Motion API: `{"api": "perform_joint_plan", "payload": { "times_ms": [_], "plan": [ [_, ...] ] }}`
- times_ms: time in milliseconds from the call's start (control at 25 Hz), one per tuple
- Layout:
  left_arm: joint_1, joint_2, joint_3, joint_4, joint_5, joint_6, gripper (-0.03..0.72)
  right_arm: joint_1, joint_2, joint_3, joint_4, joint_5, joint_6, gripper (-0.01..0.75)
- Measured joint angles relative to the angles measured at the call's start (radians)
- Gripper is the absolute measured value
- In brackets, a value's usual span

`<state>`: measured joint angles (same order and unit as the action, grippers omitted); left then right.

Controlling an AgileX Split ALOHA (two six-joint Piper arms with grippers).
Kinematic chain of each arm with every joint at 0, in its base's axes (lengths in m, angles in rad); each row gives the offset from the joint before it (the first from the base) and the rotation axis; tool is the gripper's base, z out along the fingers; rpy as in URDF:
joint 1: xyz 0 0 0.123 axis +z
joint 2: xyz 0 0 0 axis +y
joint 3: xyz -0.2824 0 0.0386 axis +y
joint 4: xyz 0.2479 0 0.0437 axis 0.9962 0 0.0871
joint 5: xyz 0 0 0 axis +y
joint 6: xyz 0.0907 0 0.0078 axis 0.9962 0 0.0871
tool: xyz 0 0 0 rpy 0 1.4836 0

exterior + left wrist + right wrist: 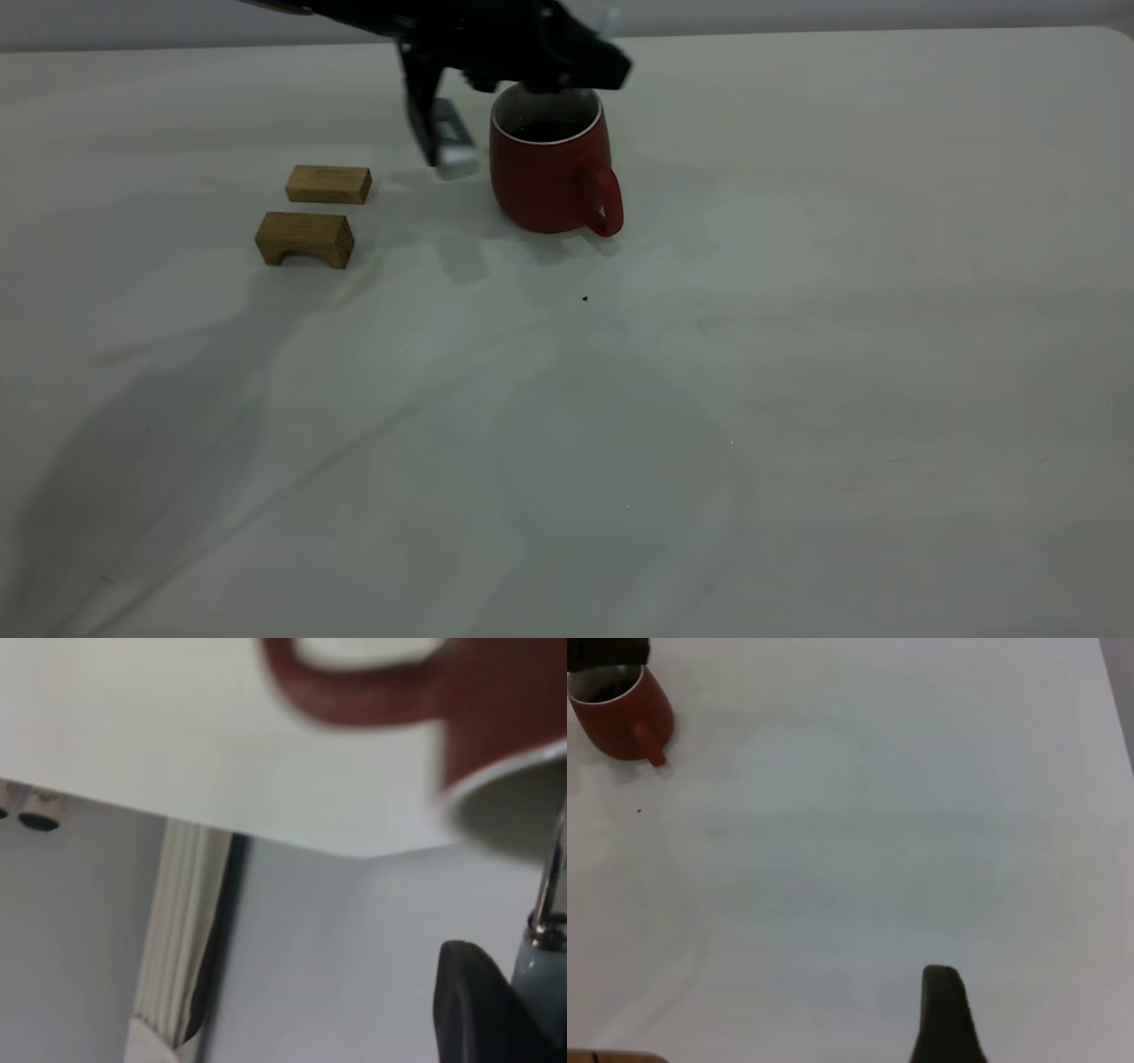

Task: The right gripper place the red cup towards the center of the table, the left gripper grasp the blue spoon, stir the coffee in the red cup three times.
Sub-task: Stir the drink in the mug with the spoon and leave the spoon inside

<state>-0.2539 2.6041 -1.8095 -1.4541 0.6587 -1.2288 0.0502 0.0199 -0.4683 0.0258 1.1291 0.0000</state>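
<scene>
Red cup [551, 173] stands upright on the table [797, 372], toward the far middle in the exterior view, loop handle pointing to about 5 o'clock toward the camera. White rim and white inside wall show; dark coffee [547, 131] sits inside, well below the rim.

Left gripper [567, 71] hangs directly over the cup mouth, black body covering the far rim. A pale tip of the blue spoon [608, 18] sticks up above the gripper at about 1 o'clock of the cup. In the left wrist view one black finger [474, 1005] presses against the light-blue spoon handle [540, 974], and the grey metal neck runs from there toward the cup's white rim [496, 784]. So the left jaws are closed down narrow on the spoon handle. Spoon bowl is hidden; cannot tell if it touches the liquid.

Silver-grey block on the left arm hangs at 9 o'clock of the cup, just beside its wall.

Two brown wooden blocks [328, 184] lie at 9 o'clock of the cup, well apart from it; the nearer one [305, 239] has an arch cut in its underside. Small dark speck [585, 299] on the table at 6 o'clock of the cup.

Right gripper [946, 1014] is out of the exterior view, parked well away from the cup; only one black finger shows in the right wrist view over bare table, cup [622, 716] far off. Cannot tell how its jaws stand.
</scene>
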Motion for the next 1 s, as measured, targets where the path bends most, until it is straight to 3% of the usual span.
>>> {"api": "perform_joint_plan", "payload": {
  "times_ms": [280, 520, 840, 1000],
  "plan": [
    [0.013, 0.001, -0.027, -0.054, -0.08, 0.084, 0.123, 0.0, 0.0, 0.0, 0.0, 0.0, 0.0, 0.572],
    [-0.018, 0.011, -0.05, -0.112, -0.08, 0.147, 0.123, 0.0, 0.0, 0.0, 0.0, 0.0, 0.0, 0.572],
    [-0.036, 0.016, -0.05, -0.085, 0.059, 0.138, 0.123, 0.0, 0.0, 0.0, 0.0, 0.0, 0.0, 0.572],
    [-0.007, 0.017, -0.05, -0.001, 0.122, 0.059, 0.123, 0.0, 0.0, 0.0, 0.0, 0.0, 0.0, 0.572]
  ]
}}
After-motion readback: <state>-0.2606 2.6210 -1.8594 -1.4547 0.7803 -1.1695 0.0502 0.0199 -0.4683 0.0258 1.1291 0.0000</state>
